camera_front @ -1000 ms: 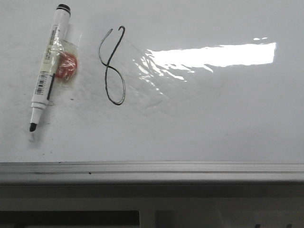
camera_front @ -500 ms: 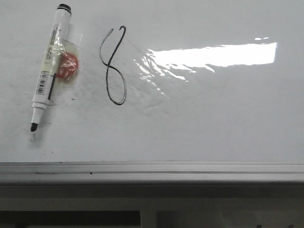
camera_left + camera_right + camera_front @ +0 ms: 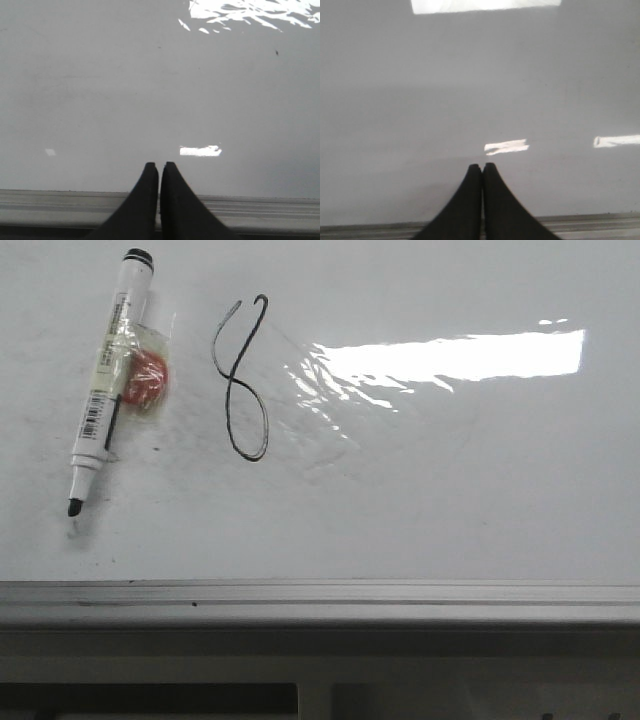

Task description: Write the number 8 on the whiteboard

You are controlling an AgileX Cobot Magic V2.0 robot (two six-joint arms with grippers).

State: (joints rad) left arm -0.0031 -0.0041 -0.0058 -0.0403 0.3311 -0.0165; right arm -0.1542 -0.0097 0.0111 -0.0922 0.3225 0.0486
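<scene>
progress: the number 8 (image 3: pixel 240 380) is pretty much drawn on the whiteboard (image 3: pixel 450 500), top loop left open, looks done | marker (image 3: pixel 106 380) lies uncapped just left of it | left gripper (image 3: pixel 159 167) and right gripper (image 3: pixel 482 168) jaws pressed together, holding nothing | surface: glossy, glare patch, faint smudges, grey frame edge nearest the robot

Thin black number 8 (image 3: pixel 241 380) — upper loop open — on glossy whiteboard (image 3: pixel 450 490).
</scene>
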